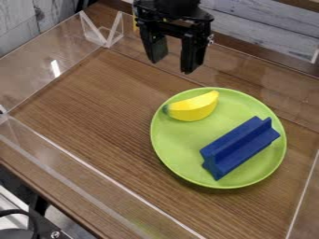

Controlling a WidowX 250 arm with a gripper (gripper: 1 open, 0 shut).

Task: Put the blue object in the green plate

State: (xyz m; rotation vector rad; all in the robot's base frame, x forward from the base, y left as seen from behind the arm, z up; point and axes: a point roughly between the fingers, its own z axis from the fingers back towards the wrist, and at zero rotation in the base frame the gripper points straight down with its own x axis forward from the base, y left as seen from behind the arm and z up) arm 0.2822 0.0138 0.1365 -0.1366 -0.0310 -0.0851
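Two black fingers of the gripper (173,54) point down and stand wide apart, holding nothing. It hangs over the wooden table (88,112), up and away from the green plate (169,140). The blue object (240,147) lies on the plate, well apart from the gripper. A yellow piece (193,105) lies there too.

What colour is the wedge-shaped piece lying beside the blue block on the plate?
Yellow: the wedge-shaped piece shows clearly in the camera view.

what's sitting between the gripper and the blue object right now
The yellow wedge-shaped piece, on the green plate's far rim, lies between the open gripper and the blue object, in the camera view.
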